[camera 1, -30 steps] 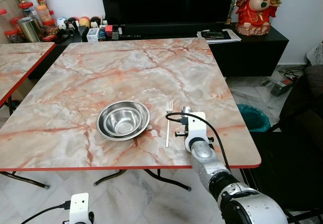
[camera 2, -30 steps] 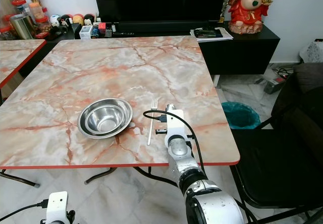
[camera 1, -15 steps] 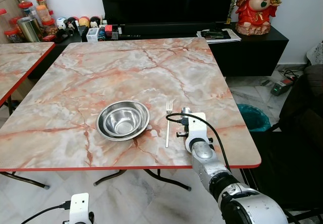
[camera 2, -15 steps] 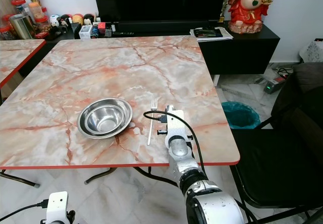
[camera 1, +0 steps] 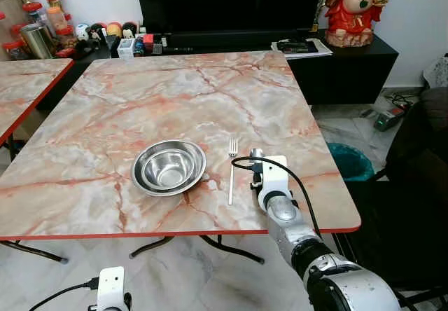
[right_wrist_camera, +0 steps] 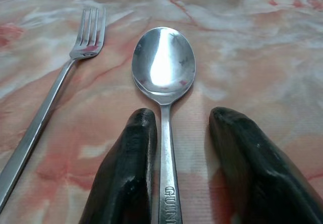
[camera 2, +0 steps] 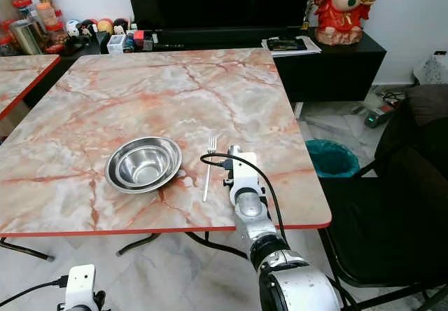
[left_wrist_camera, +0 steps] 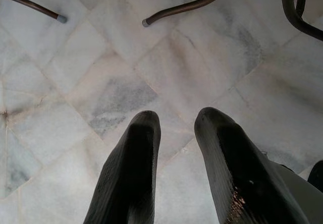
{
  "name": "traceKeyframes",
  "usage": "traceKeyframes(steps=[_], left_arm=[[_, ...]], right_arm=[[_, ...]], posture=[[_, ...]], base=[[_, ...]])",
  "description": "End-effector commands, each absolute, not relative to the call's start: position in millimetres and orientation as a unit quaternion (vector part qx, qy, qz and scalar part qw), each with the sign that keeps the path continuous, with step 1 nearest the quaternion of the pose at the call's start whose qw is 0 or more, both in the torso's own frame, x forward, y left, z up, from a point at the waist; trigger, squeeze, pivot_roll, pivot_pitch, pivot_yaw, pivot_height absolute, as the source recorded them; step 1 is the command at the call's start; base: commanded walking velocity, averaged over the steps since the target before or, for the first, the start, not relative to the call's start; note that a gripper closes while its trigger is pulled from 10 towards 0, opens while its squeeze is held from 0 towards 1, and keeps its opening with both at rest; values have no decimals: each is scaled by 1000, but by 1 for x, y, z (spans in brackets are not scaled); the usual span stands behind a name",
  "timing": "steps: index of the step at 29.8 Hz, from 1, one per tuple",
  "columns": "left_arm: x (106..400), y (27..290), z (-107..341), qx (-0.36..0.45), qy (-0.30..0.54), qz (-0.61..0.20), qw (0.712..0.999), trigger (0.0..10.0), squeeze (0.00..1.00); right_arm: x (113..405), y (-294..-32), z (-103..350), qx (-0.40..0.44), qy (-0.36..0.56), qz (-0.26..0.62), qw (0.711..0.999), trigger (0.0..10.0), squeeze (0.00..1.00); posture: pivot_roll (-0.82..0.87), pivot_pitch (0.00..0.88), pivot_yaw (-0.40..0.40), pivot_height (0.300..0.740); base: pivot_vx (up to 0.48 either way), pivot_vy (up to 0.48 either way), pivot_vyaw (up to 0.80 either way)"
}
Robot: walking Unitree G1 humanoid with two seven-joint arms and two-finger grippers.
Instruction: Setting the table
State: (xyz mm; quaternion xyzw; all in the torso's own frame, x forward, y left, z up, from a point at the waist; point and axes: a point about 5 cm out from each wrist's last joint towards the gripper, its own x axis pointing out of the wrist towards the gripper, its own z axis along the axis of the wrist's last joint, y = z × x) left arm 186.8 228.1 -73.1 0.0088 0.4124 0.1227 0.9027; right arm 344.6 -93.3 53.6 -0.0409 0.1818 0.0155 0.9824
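Two nested round stainless-steel bowls (camera 1: 169,167), one slim silver metal fork (camera 1: 232,169) and one shiny silver metal spoon (right_wrist_camera: 164,85) lie on the table.

Steel bowls (camera 1: 169,167), fork (camera 1: 231,170), spoon (right_wrist_camera: 164,80) lie side by side on marble table (camera 1: 175,101)

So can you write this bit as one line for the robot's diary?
right tool: open, straddling spoon handle | spoon: flat on table, beside fork | bowls: left of fork | left tool: idle
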Motion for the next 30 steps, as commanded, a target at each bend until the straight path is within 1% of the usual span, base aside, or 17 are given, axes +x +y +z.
traceKeyframes(steps=[1,8,9,15,17,19,23,28,30], left_arm=[[189,227,-72,7,412,122,903,10000,0],[189,226,-72,6,412,122,903,10000,0],[189,226,-72,6,412,122,903,10000,0],[189,227,-72,6,412,122,903,10000,0],[187,228,-73,6,414,122,902,10000,0],[186,228,-73,6,414,122,902,10000,0],[186,226,-74,4,413,121,903,10000,0],[187,226,-74,4,413,120,903,10000,0],[187,226,-73,3,408,122,905,10000,0]], right_arm=[[343,-91,52,-35,184,20,982,10000,1000],[346,-87,58,-31,168,25,985,10000,1000],[347,-87,60,-34,163,25,986,10000,0],[351,-88,68,-36,141,9,989,10000,0],[356,-88,78,-36,105,2,994,10000,0],[356,-88,79,-36,102,1,994,10000,0],[362,-83,99,-35,35,6,999,10000,0],[362,-83,100,-34,30,5,999,10000,0],[363,-83,116,-50,-35,-2,998,10000,0]], posture=[[74,0,45,740],[74,0,44,740],[72,0,44,740],[70,0,48,740],[68,0,50,740],[68,0,50,740],[67,0,50,740],[67,0,50,740],[61,0,53,740]], base=[[0,0,0],[0,0,0],[0,0,0],[0,0,0],[0,0,0],[0,0,0],[0,0,0],[0,0,0],[0,0,0]])
